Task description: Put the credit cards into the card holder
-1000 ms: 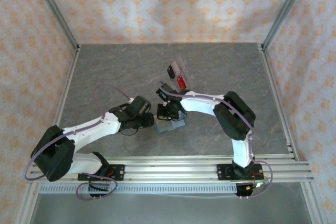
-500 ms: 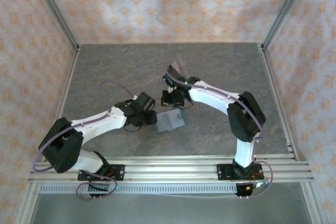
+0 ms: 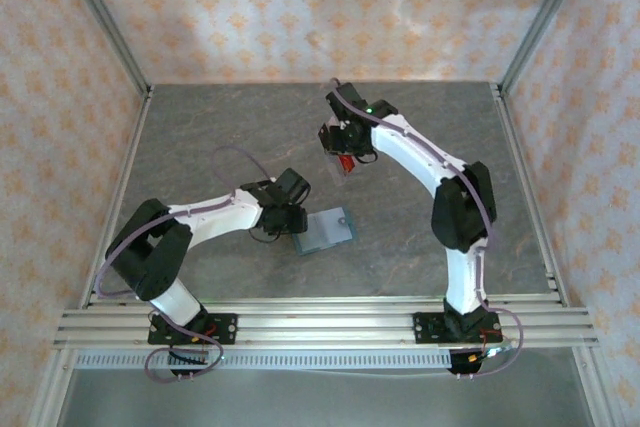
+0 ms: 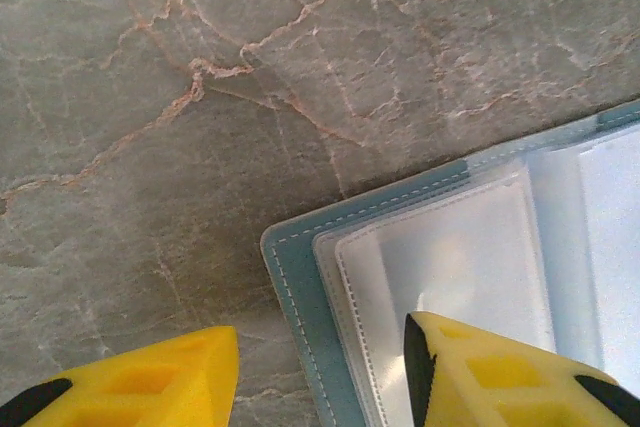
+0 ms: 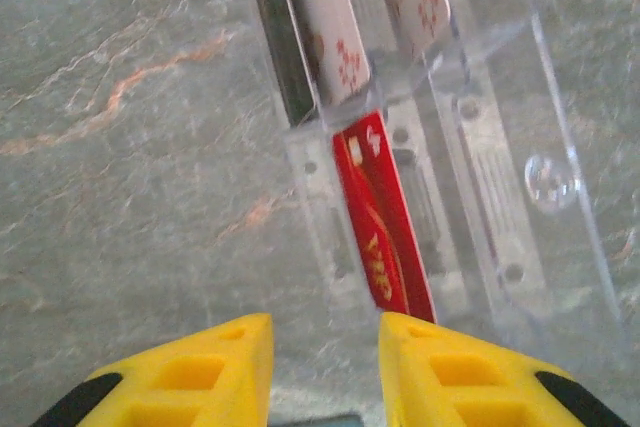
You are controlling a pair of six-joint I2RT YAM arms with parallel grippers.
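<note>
We fetch red card (image 5: 385,222), far tray (image 5: 505,272). Right gripper (image 5: 322,335) apart, empty; left gripper (image 4: 320,347) apart by card holder (image 4: 300,282). Next: pinch card.

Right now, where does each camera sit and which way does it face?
Top external: above and behind the bases, looking down; both arms show.
Left wrist: looks down past its yellow fingers onto the card holder's corner.
Right wrist: down past its fingers onto the red card in clear tray.
Shared: top and left wrist both show the card holder.
</note>
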